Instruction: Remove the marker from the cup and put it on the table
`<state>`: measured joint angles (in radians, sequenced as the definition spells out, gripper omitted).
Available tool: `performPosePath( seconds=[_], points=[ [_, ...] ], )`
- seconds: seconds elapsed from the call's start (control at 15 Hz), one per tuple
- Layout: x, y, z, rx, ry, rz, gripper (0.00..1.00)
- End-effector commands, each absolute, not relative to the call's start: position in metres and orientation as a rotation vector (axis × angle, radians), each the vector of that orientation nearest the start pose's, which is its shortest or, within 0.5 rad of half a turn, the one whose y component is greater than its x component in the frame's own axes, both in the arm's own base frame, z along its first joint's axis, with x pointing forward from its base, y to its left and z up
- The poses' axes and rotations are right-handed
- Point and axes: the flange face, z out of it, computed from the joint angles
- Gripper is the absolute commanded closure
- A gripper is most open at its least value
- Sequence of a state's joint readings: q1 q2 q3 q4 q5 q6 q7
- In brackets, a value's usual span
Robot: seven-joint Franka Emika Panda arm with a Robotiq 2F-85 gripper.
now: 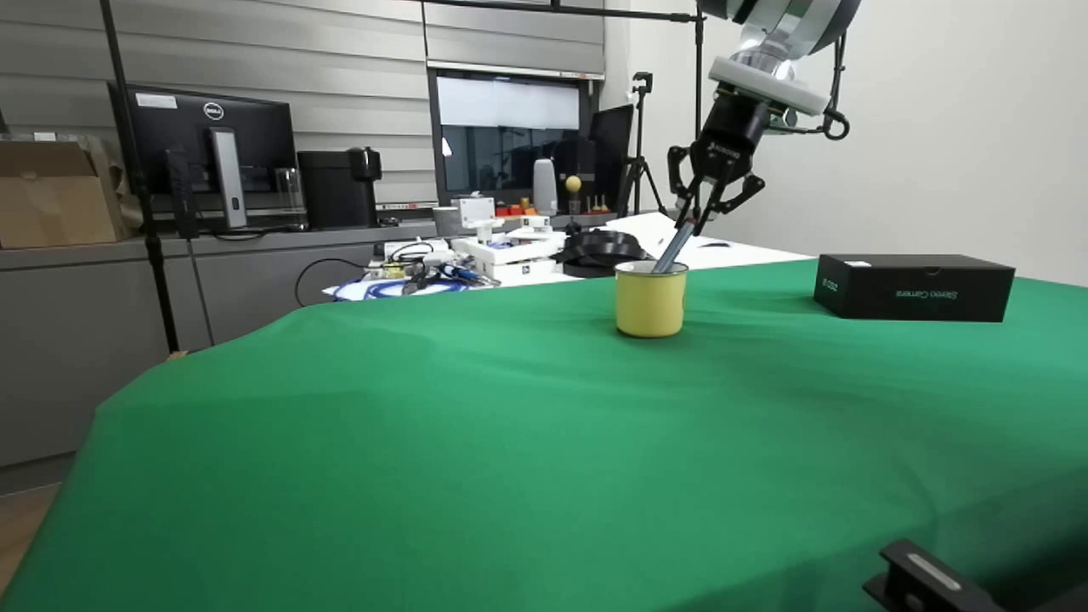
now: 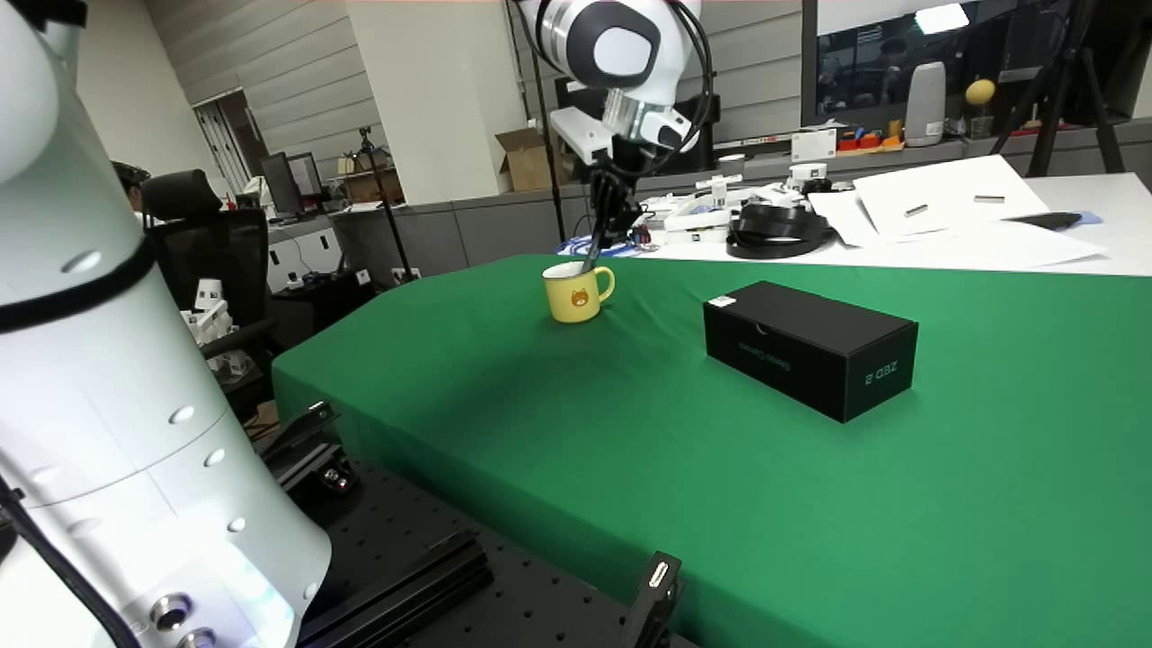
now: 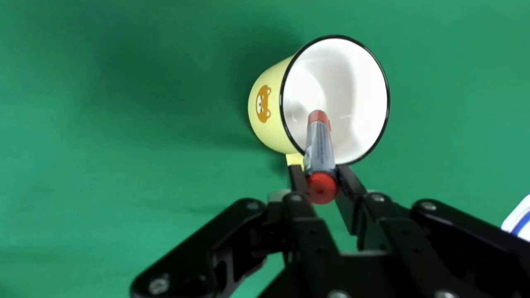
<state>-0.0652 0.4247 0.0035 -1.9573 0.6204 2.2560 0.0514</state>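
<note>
The yellow cup stands upright on the green-covered table. It also shows in an exterior view with its handle and bear print. In the wrist view the cup shows its white inside and dark rim. The marker has a grey body and red ends. It is tilted, with its lower end within the cup's mouth; the marker also shows in an exterior view. My gripper is shut on the marker's upper end, just above the rim. The gripper comes down at a slant above the cup.
A black box lies on the table to one side of the cup; it also shows in an exterior view. Behind the table is a white desk with papers, white parts and a black coil.
</note>
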Motion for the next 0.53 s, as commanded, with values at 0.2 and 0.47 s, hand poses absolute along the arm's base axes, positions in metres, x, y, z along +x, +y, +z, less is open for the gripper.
performPosePath(
  seconds=[0.2,0.47],
  points=[
    [0.605,-0.061,0.312,-2.599,0.73,0.211,0.94],
    [0.588,-0.073,0.327,-2.631,0.584,0.469,0.94]
  ],
)
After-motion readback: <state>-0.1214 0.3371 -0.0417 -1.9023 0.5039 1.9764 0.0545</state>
